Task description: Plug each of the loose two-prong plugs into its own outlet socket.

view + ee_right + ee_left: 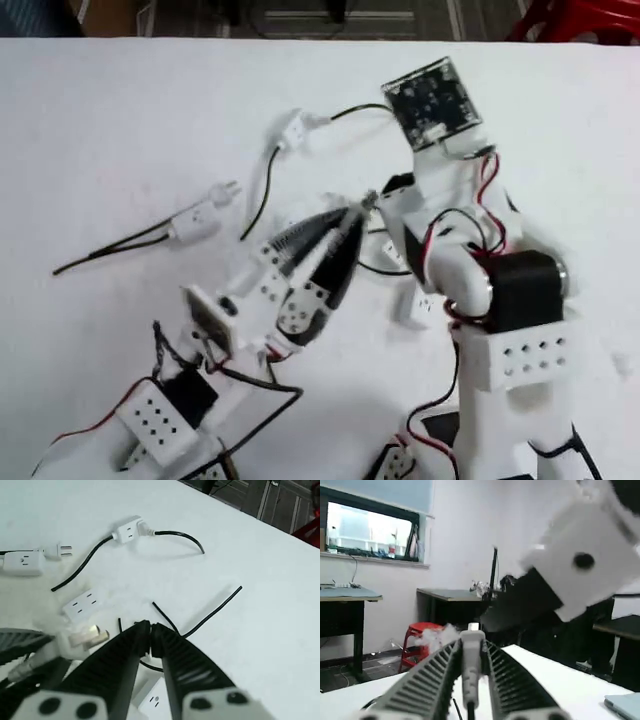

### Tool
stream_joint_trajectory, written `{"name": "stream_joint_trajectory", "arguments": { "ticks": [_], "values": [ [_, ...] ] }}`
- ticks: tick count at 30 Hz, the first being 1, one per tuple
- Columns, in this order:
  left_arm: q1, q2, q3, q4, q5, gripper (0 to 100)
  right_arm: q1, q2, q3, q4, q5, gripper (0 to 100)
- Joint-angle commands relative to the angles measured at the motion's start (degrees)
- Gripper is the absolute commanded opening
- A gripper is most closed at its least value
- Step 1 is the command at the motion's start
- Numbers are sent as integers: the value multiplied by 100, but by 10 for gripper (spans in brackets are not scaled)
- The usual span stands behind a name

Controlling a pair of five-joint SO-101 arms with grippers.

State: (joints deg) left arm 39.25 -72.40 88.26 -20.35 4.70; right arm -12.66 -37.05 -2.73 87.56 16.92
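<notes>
Left gripper (471, 644) clamped on plug (471, 666); right gripper (150, 629) pinched shut, apparently empty. Risk: arms crowd close, plug twists, prongs miss outlet socket (86, 603).

The right arm (470, 280) hides most of an outlet socket (415, 305) just beside it and part of the black cord (378, 268) passing under it, while another socket (154, 702) near it is half covered by the right gripper (150, 629) and cut off by the picture's edge.
</notes>
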Motion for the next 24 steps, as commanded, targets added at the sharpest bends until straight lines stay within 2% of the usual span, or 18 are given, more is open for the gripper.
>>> {"name": "stream_joint_trajectory", "arguments": {
  "ticks": [1,5,8,13,19,24],
  "values": [
    [-84,-145,-97,-26,9,24,-224,-13,-1213,470,44,20],
    [-84,-110,-88,26,26,24,-418,22,-2268,1042,44,20],
    [-92,-101,-273,607,44,24,-400,-31,-2347,1086,44,19],
    [-136,-101,-1029,2295,53,24,163,22,-1723,1077,44,19],
    [-910,-48,-1811,3587,35,24,567,-31,-738,1068,44,19],
    [-1191,1182,-2884,4527,0,24,822,-31,176,1059,53,19]
  ]
}}
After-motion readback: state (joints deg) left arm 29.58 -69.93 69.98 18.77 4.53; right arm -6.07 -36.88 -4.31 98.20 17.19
